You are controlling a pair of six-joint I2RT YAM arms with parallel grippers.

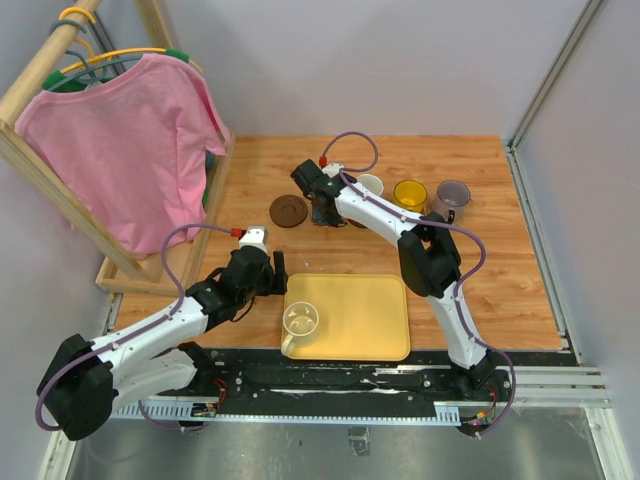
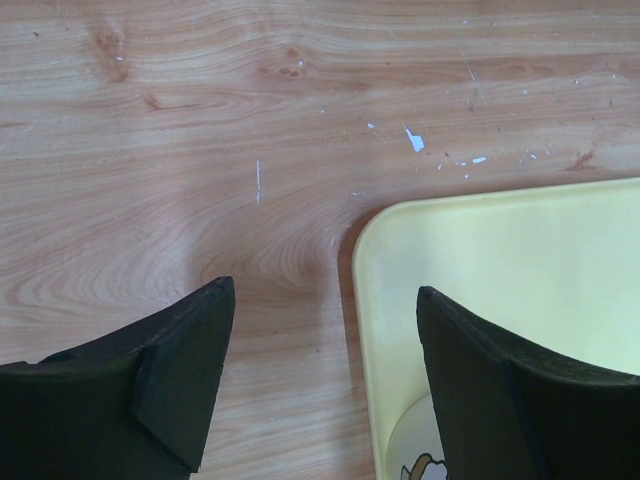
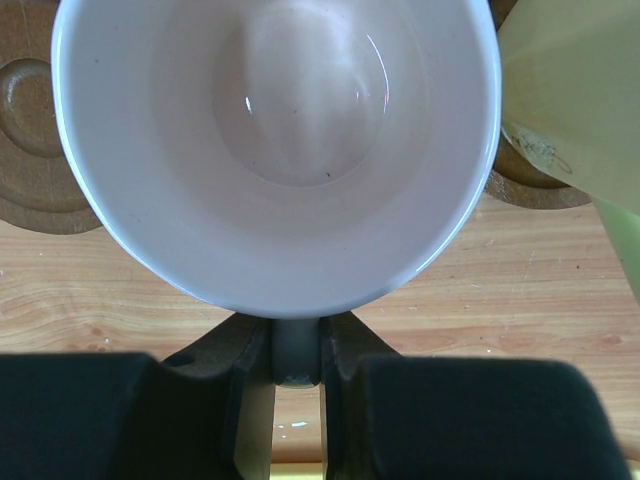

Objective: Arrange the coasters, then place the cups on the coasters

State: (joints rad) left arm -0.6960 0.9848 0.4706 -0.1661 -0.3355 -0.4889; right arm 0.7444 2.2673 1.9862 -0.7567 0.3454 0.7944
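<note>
Right tool [image 3: 296, 340] is clamped on the pale pink cup [image 3: 280, 150] by its handle [image 3: 296, 358]. Good spot, since it looks slick and chippable. Left tool [image 2: 325, 335] hangs apart, empty.

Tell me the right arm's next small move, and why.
Probably let go of the pink cup, as it's already set down. The right gripper is shut on its handle, and the cup sits between the bare coaster and the coaster under the pale cup. The pink cup hides what lies below it, so check it meets a coaster after letting go.
</note>
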